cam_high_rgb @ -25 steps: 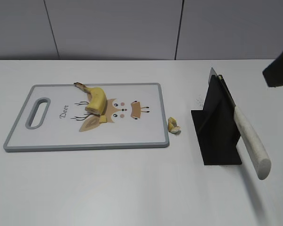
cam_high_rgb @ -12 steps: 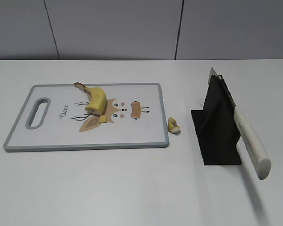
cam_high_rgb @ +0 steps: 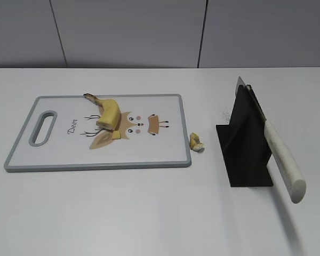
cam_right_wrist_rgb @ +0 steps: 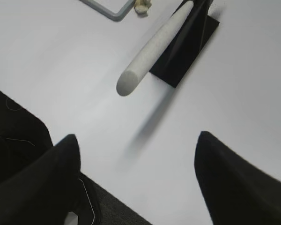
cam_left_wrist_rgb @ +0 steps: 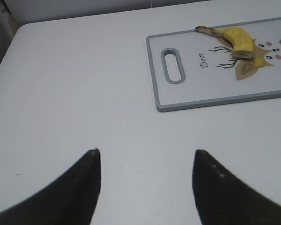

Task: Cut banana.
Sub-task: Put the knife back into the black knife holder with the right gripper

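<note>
A yellow banana [cam_high_rgb: 109, 111] with its right end cut off lies on the white cutting board [cam_high_rgb: 64, 154], near the back; it also shows in the left wrist view [cam_left_wrist_rgb: 238, 39]. A cut banana piece [cam_high_rgb: 196, 142] lies on the table just right of the board. The knife [cam_high_rgb: 281, 157], white handle toward me, rests in the black stand [cam_high_rgb: 248, 141]; the right wrist view shows its handle [cam_right_wrist_rgb: 152, 50]. My left gripper [cam_left_wrist_rgb: 145, 152] is open and empty over bare table left of the board. My right gripper [cam_right_wrist_rgb: 137, 136] is open and empty near the table's front edge. Neither gripper shows in the exterior view.
The board [cam_left_wrist_rgb: 210, 91] has a grey rim and a handle slot [cam_left_wrist_rgb: 173, 65] at its left end. The table's front edge and a dark floor [cam_right_wrist_rgb: 18, 136] lie under the right gripper. A grey wall stands behind the table.
The dark right arm at the upper right edge of the exterior view a second ago has left that view. Banana, board and knife have not moved.
</note>
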Controlling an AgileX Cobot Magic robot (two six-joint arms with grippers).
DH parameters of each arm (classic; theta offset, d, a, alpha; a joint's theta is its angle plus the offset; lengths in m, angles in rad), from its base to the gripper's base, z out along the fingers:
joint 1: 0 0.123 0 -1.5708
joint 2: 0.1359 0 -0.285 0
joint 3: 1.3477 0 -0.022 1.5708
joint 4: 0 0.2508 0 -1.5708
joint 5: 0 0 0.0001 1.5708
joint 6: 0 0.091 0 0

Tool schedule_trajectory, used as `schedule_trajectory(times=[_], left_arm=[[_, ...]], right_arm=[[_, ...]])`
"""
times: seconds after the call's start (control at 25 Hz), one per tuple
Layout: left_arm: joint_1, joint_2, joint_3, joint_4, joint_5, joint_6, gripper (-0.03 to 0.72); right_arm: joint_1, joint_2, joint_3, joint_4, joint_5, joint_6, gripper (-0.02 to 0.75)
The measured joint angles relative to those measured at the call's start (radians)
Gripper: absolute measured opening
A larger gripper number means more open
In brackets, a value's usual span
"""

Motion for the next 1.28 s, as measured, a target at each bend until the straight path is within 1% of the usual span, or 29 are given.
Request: schedule_trajectory(times=[0.12,0.28,0.96,1.2,1.28], left_arm=[[0.0,0.0,0.0,0.0,0.0,0.0,0.591],[0.0,0.0,0.0,0.0,0.0,0.0,0.591],[0.0,0.0,0.0,0.0,-0.001,0.0,0.591],[0.001,0.0,0.0,0.0,-0.001,0.0,0.591],[0.001,0.0,0.0,0.0,-0.001,0.0,0.591]], right_arm=[[0.0,-0.064,0.051,0.002,0.016,0.0,0.586],[0.0,-0.141,0.072,0.005,0.051,0.0,0.586],[-0.004,-0.45,0.074,0.015,0.051,0.001,0.586],[-0.062,-0.471,0.074,0.029,0.052,0.001,0.586],[-0.099,-0.471,0.074,0.029,0.052,0.001,0.586]])
